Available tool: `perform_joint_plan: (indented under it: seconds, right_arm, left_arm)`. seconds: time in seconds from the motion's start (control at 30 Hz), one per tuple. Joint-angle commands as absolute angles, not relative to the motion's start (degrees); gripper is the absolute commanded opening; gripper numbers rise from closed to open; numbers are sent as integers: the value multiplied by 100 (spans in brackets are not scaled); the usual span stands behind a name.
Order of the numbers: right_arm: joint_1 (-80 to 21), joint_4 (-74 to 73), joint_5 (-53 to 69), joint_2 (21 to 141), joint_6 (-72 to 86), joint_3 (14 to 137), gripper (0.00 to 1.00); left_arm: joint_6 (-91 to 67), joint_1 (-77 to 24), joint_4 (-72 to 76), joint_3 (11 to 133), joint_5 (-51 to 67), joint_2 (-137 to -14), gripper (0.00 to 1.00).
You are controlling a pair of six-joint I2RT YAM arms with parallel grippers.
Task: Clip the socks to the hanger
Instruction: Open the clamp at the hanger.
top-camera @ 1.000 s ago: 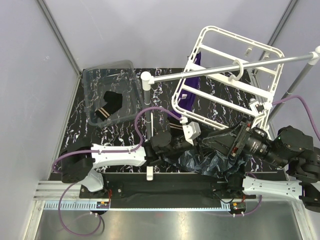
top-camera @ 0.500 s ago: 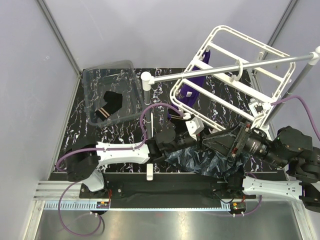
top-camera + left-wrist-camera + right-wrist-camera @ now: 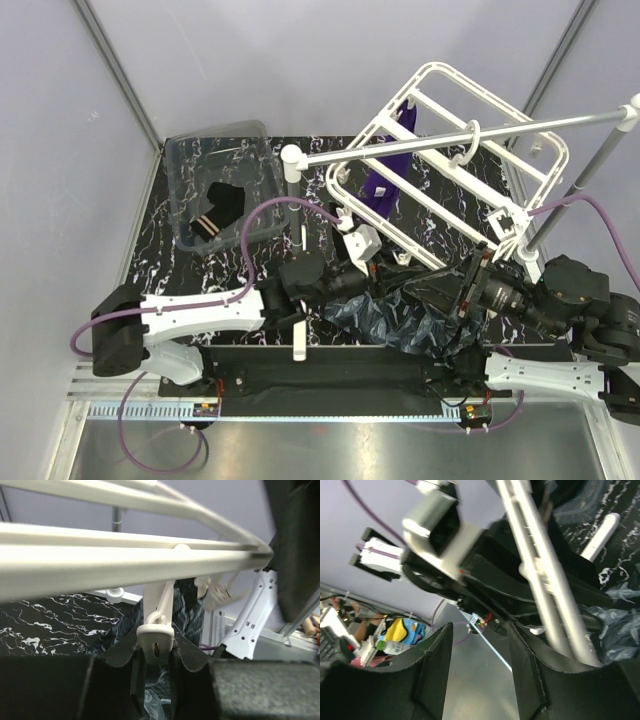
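Note:
The white hanger (image 3: 455,165) hangs by its hook from the grey rod and tilts. A purple sock (image 3: 383,183) is clipped to it. My left gripper (image 3: 355,262) is shut on a small white clip (image 3: 362,242) at the hanger's near left edge. In the left wrist view that clip (image 3: 156,641) sits pinched between my fingers under the frame bars (image 3: 125,565). My right gripper (image 3: 408,283) is open and empty just right of the left one. In the right wrist view its fingers (image 3: 435,670) stand apart beside a hanger bar (image 3: 545,585). A black striped sock (image 3: 215,208) lies in the bin.
A clear plastic bin (image 3: 190,160) stands at the back left. A grey rod (image 3: 440,140) on white posts crosses the table. Dark patterned fabric (image 3: 400,325) lies under both arms. A short white post (image 3: 299,340) stands at the near edge.
My left gripper has moved left with the clip, and the hanger has swung and tilted with it. The right arm has shifted a little to the left.

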State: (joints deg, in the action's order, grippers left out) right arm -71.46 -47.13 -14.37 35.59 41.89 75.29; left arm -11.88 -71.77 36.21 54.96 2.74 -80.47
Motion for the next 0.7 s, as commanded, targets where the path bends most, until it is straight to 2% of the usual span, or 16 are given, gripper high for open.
perform_joint_plan:
  seconds: [0.0,0.1,0.3,0.67]
  right_arm:
    - [-7128,-4921,-1836,3753,4219,7479,54]
    - [-7119,-5027,-2502,3841,4254,7471,55]
    - [-7119,-5001,-3067,4087,4201,7515,60]
    - [-7119,-5501,-3990,4456,4456,7690,58]
  left_arm:
    - [-1406,-7163,3474,5493,141,-7586,7]
    - [-1494,-7189,3191,5589,202,-7489,6]
    - [-1705,-7224,2593,5888,255,-7523,5]
    - [-1960,-7304,2084,6205,158,-7567,2]
